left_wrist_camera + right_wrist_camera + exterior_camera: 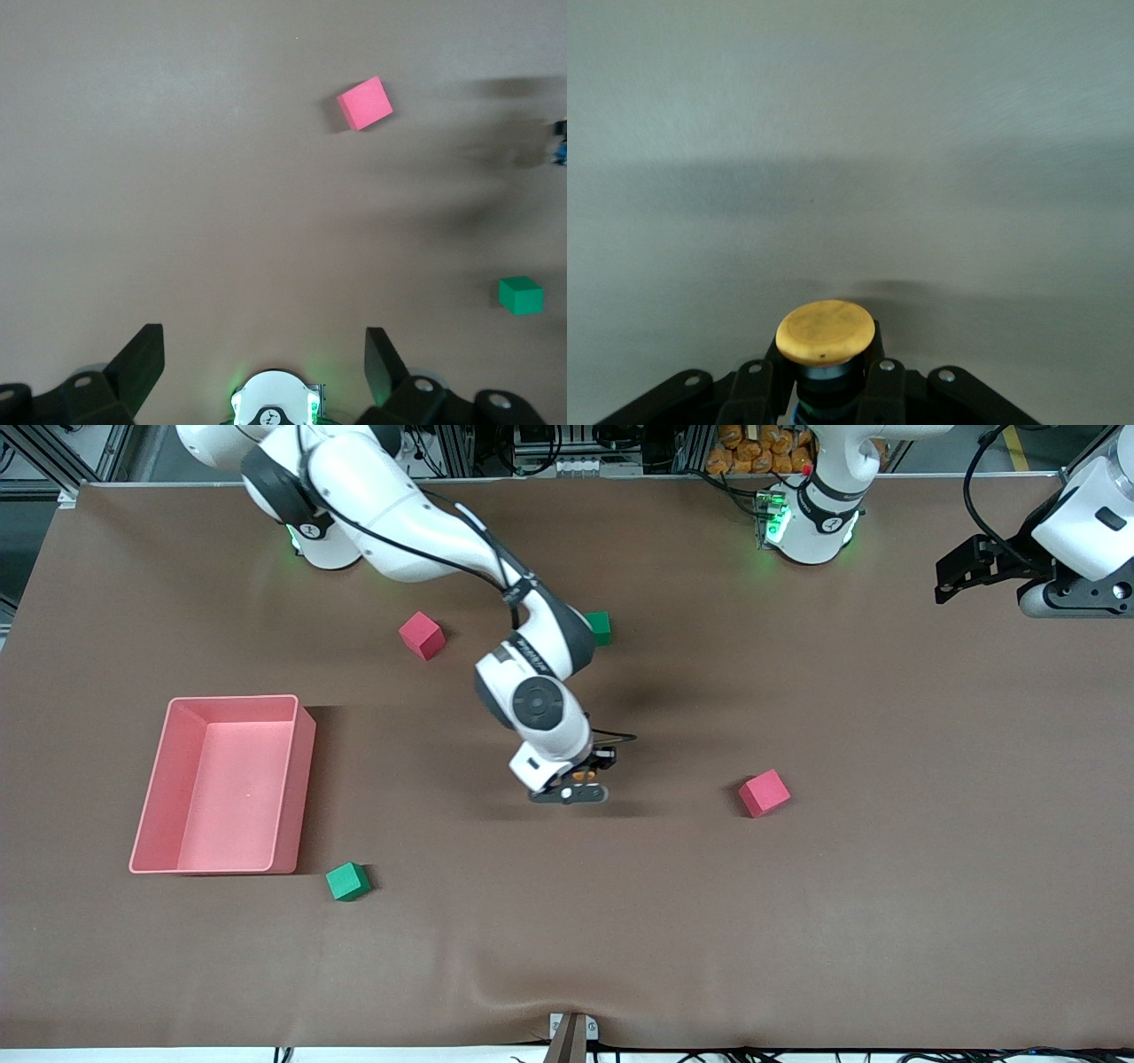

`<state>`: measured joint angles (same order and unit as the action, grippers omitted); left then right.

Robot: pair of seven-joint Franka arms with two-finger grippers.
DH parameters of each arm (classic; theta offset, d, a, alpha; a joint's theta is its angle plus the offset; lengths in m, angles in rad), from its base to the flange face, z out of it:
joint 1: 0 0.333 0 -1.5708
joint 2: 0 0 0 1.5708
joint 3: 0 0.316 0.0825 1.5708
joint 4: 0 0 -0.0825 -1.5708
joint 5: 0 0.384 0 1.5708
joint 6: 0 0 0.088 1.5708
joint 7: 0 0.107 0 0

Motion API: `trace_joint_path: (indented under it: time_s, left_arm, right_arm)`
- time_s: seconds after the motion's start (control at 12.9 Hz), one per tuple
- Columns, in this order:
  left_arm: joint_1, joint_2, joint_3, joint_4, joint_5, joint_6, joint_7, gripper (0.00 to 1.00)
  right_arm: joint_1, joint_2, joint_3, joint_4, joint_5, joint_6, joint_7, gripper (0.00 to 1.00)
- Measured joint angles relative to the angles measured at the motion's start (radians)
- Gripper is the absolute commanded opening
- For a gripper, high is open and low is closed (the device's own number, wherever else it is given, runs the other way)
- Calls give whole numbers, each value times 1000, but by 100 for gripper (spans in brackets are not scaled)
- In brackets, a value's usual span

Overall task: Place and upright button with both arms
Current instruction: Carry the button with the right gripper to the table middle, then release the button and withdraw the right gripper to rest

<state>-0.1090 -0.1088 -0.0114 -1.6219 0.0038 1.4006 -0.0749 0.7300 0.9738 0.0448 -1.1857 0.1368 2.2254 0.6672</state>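
The button [580,776] has a round orange cap on a dark body. My right gripper [585,779] is shut on it, low over the middle of the table. In the right wrist view the cap [826,332] sticks out past the fingertips [879,376], which clamp the body from both sides. My left gripper [950,580] waits up in the air, open and empty, at the left arm's end of the table. Its fingers [142,359] stand wide apart in the left wrist view, over bare cloth.
A pink tray [151,797] lies toward the right arm's end. Pink cubes [421,635] [764,793] and green cubes [600,627] [347,881] are scattered around. The left wrist view shows a pink cube [364,102] and a green cube [520,295]. Brown cloth covers the table.
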Motion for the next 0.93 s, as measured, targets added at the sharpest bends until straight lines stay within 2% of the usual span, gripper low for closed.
trace_joint_path:
  time_s: [0.08, 0.15, 0.23, 0.62, 0.93]
  left_arm:
    - [0, 0, 0, 0, 0, 0, 0, 100]
    - [-1, 0, 0, 0, 0, 0, 0, 100]
    - [-1, 0, -1, 0, 0, 0, 0, 100]
    - [-4, 0, -6, 0, 0, 8, 0, 100]
    - [-3, 0, -6, -1, 0, 9, 0, 100]
  right_arm:
    - [13, 17, -1, 9, -5, 5, 0, 0]
    - [21, 25, -3, 18, -6, 5, 0, 92]
    - [26, 26, -4, 23, -9, 4, 0, 100]
    - [7, 14, -23, 85, -61, -7, 2, 100]
    - [-140, -98, -24, 126, -62, -158, 2, 100]
